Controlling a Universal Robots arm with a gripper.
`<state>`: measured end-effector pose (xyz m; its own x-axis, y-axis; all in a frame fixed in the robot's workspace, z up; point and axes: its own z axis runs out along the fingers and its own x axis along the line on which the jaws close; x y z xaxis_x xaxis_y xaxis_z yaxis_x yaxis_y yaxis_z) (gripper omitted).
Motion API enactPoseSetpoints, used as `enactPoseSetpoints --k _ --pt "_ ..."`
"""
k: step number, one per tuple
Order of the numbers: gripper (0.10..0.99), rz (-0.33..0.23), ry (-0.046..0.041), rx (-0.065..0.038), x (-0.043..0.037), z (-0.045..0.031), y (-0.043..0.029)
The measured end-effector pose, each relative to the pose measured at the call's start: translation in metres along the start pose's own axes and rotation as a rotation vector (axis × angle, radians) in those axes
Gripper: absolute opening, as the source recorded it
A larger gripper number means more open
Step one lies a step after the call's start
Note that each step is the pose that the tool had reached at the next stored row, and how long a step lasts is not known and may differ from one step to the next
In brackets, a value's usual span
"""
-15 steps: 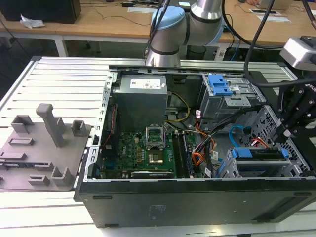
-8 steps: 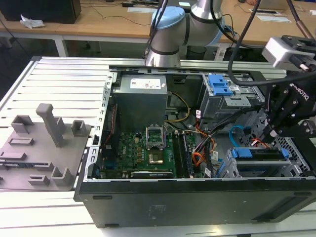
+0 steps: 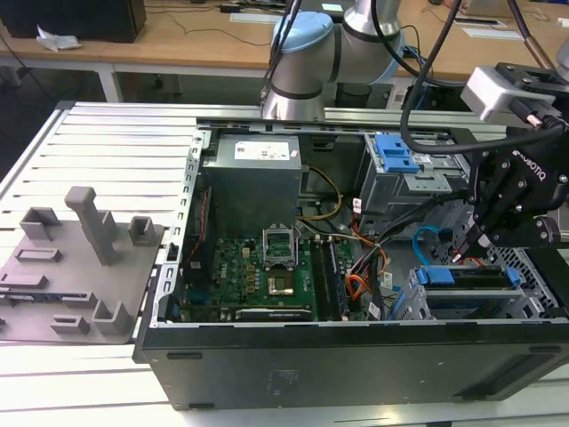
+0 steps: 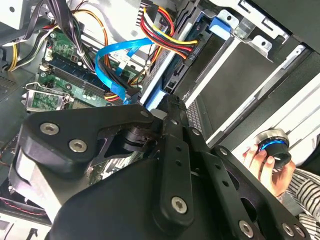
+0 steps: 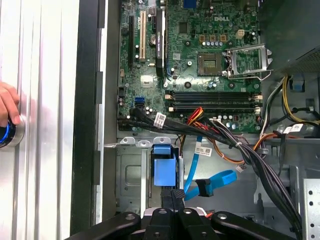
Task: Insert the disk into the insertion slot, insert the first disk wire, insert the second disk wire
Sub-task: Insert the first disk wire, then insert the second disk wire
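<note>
The open computer case (image 3: 293, 356) holds the metal drive cage (image 3: 540, 286) at the exterior view's right, with the blue-framed disk (image 3: 468, 277) already sitting in it. The gripper (image 3: 481, 238) hangs just over the disk's blue end; in the first wrist view its jaws look pressed together, and I cannot tell whether they pinch anything. Near it curls the light-blue cable (image 5: 216, 181), its dark plug (image 5: 202, 187) loose, and a person's hand (image 4: 264, 167) rests on a knob (image 4: 272, 145) outside the case.

In the exterior view the end effector (image 3: 481, 237) leaves the whole disk (image 3: 468, 277) in sight, and the blue wire (image 3: 425, 238) runs out of sight behind the drive cage. Well away from it, a hand (image 5: 7, 107) is cut off by the first wrist view's edge.
</note>
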<state>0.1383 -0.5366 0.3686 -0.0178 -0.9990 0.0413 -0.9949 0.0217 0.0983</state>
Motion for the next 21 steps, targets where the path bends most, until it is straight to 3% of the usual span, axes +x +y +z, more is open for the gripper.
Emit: enactPoseSetpoints --k 11,15,19,21 --pt "0.106 0.0 0.0 0.0 0.0 0.0 0.0001" --pt "0.361 0.0 0.0 0.0 0.0 0.0 0.0002" --pt "0.361 0.0 0.0 0.0 -0.0001 -0.0001 -0.0013" --pt "0.361 0.0 0.0001 0.0 -0.001 -0.001 -0.0091"
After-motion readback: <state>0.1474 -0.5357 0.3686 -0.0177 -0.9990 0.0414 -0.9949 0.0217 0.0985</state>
